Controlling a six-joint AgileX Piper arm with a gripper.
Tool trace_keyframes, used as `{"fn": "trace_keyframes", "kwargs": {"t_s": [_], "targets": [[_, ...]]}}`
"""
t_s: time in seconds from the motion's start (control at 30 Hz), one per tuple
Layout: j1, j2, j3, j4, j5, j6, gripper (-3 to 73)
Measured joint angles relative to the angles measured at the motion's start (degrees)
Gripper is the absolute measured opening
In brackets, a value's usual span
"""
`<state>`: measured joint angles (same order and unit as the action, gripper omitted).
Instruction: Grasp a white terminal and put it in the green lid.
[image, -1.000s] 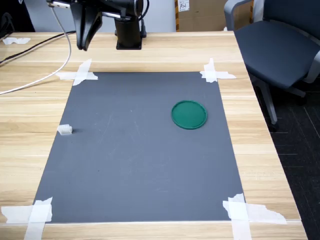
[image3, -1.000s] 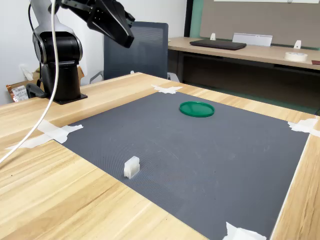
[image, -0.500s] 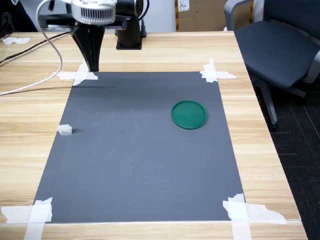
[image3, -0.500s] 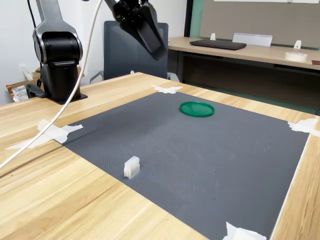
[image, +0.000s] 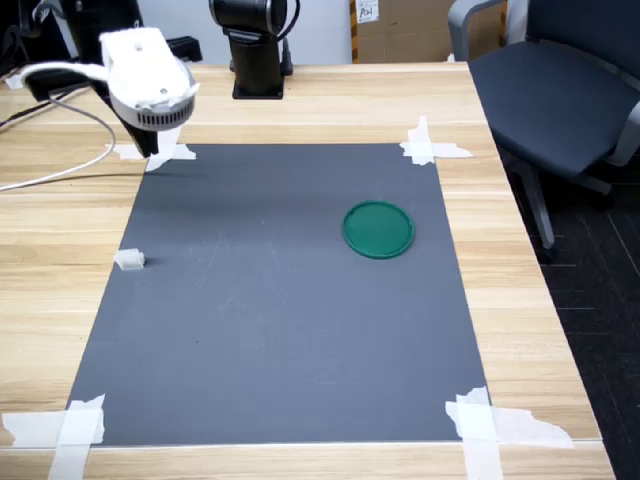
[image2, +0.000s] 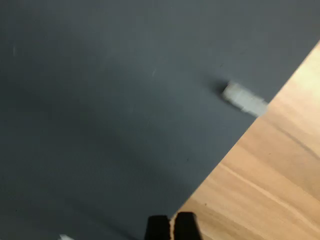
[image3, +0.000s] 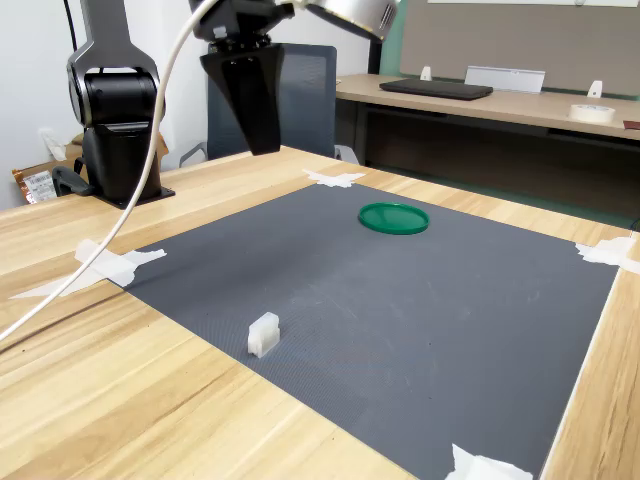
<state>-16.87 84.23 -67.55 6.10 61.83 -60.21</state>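
Above the mat's corner, the gripper (image3: 262, 140) hangs empty, jaws pressed together; the white terminal (image3: 263, 335) sits upright, untouched.

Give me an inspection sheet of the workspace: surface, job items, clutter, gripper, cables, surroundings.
Surface: dark grey mat taped at its corners with white tape strips to a wooden table.
Job items: white terminal sits alone near the mat's edge at the first exterior view's left; green lid lies flat and empty, well apart from it.
Clutter: nothing seen on the mat.
Gripper: gripper is shut and empty, raised above the mat's edge, short of the terminal.
Cables: white cable trails across the table from the arm.
Surroundings: office chair beside the table; a desk behind in the second exterior view.
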Motion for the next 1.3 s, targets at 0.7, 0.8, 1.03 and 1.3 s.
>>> {"fn": "trace_keyframes", "kwargs": {"t_s": [0.7,0.8,1.03,1.3], "targets": [[-1.6,11.6,-9.1,-1.6,1.0,-13.6,58.5],[-1.6,13.3,-9.1,-2.5,1.0,-17.8,62.5],[-1.6,16.8,-9.1,-5.4,-0.7,-27.1,63.2],[-1.6,21.0,-9.1,-5.4,-6.8,-31.7,63.3]]}}
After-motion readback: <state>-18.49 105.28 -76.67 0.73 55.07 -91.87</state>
